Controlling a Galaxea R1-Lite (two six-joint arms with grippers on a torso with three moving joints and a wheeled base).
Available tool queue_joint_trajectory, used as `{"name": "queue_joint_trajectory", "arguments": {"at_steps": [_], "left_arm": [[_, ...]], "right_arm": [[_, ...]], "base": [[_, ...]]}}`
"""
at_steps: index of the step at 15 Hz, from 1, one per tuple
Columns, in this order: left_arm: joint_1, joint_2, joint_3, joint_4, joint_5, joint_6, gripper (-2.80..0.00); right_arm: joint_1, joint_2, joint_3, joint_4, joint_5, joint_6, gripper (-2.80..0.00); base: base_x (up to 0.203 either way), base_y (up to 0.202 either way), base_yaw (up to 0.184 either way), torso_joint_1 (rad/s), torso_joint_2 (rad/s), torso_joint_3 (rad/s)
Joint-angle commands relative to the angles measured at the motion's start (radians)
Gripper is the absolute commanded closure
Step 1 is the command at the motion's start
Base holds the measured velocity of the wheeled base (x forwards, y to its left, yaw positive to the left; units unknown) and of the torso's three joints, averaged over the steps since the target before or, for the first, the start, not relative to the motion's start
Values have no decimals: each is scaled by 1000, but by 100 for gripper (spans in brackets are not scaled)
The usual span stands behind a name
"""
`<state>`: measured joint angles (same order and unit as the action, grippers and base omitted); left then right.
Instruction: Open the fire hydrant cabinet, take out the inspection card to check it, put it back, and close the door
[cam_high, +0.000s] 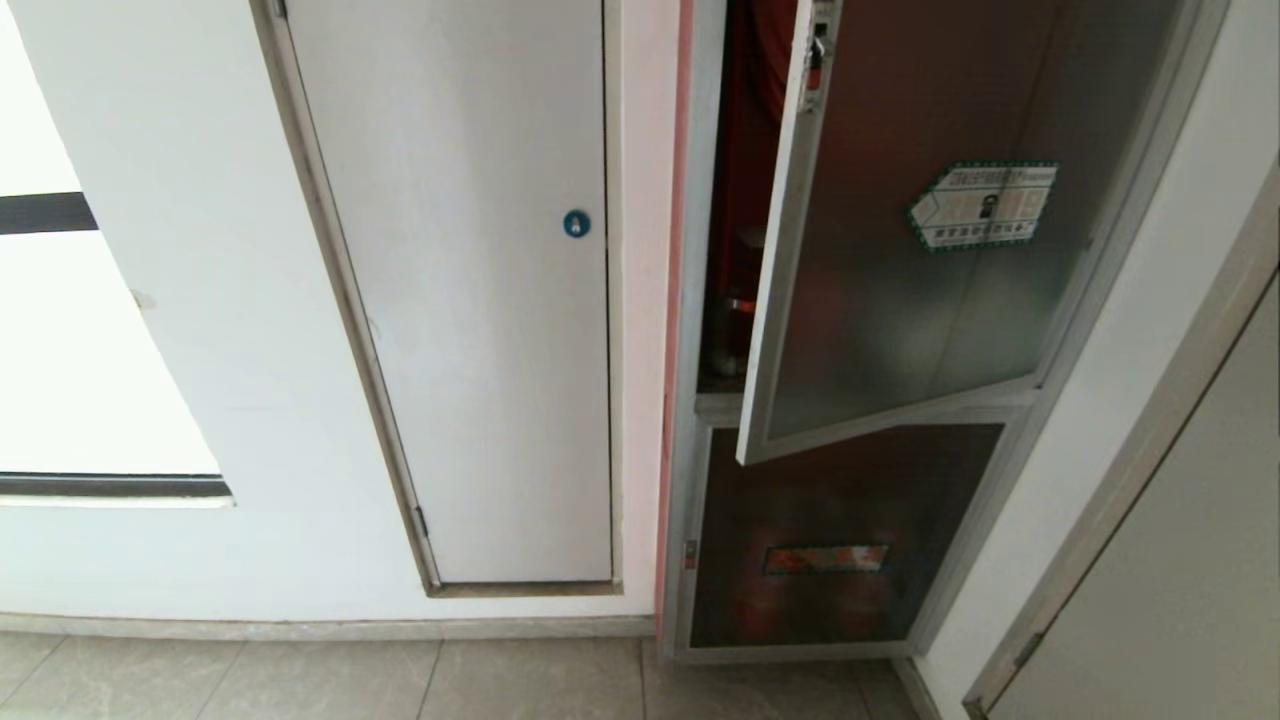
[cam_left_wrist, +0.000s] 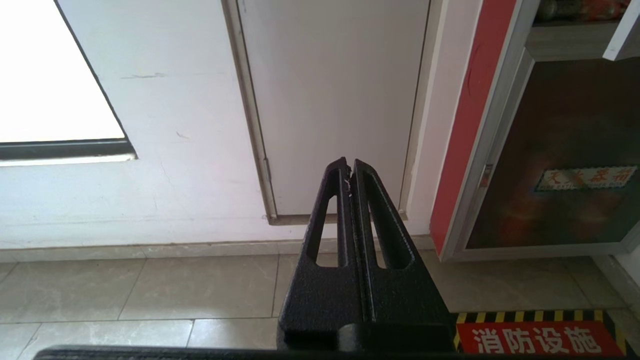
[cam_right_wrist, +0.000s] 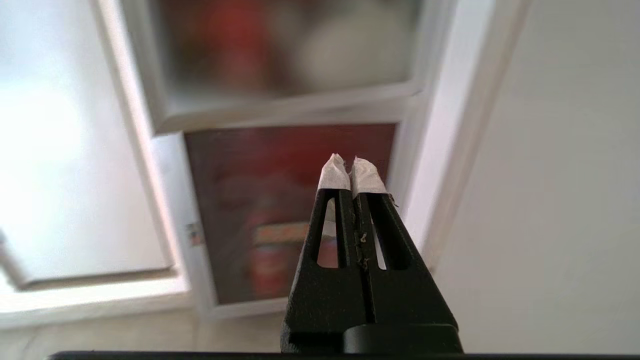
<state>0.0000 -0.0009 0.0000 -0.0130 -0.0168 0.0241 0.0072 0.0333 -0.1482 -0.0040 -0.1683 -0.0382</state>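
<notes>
Head view: I see the fire hydrant cabinet (cam_high: 700, 300) beside a plain white door (cam_high: 470, 300), with the door (cam_high: 900, 250) standing ajar, its arrow sticker (cam_high: 985, 205) facing out and a red interior showing in the gap. I cannot make out the inspection card anywhere. My left tool (cam_left_wrist: 350, 172) is pressed together, empty, above the floor tiles (cam_left_wrist: 150, 285). My right tool (cam_right_wrist: 352, 165), white-tipped, is pressed together, empty, before the lower glass door (cam_right_wrist: 290, 210).
</notes>
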Motion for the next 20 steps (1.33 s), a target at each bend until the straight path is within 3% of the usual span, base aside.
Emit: {"name": "queue_joint_trajectory", "arguments": {"at_steps": [1, 7, 20], "left_arm": [[0, -1, 6, -1, 0, 0, 0], [0, -1, 6, -1, 0, 0, 0], [0, 1, 6, -1, 0, 0, 0]], "right_arm": [[0, -36, 74, -17, 33, 13, 0], [0, -36, 138, -22, 151, 12, 0], [0, -35, 148, 3, 161, 47, 0]], "base": [[0, 0, 0, 0, 0, 0], [0, 0, 0, 0, 0, 0], [0, 0, 0, 0, 0, 0]]}}
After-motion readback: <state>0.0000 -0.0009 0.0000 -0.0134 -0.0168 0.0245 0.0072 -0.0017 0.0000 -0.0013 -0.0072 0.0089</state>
